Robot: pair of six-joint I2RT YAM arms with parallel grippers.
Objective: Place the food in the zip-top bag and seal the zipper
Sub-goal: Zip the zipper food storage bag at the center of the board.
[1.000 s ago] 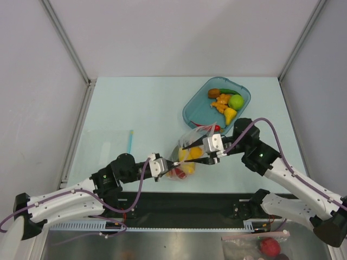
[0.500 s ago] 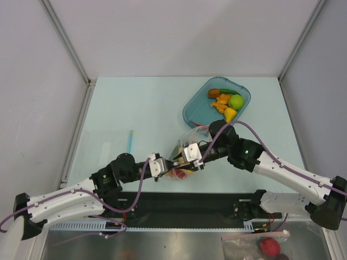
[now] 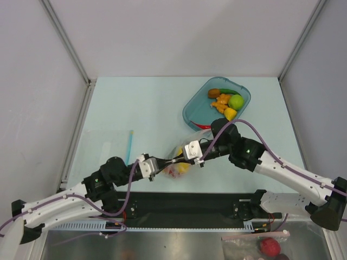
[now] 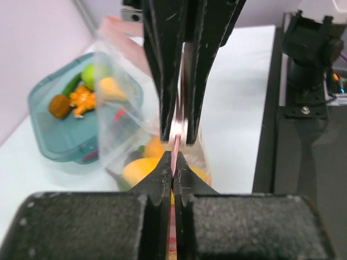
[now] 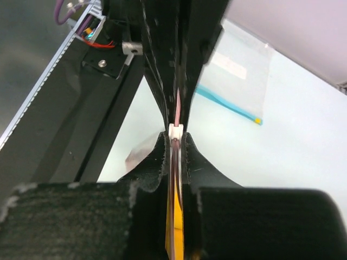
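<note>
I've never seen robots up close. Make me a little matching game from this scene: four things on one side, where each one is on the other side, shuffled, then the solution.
Things
1. zip-top bag
2. teal tray
3. light-blue zipper edge of an empty bag
4. red ball

Places
A. lying flat on the table, left of both grippers
B. inside another bag at the near right, off the table
C. pinched along its zipper by the left gripper and right gripper
D. far right of the table, holding loose food

Pairs: 1-C, 2-D, 3-A, 4-B
</note>
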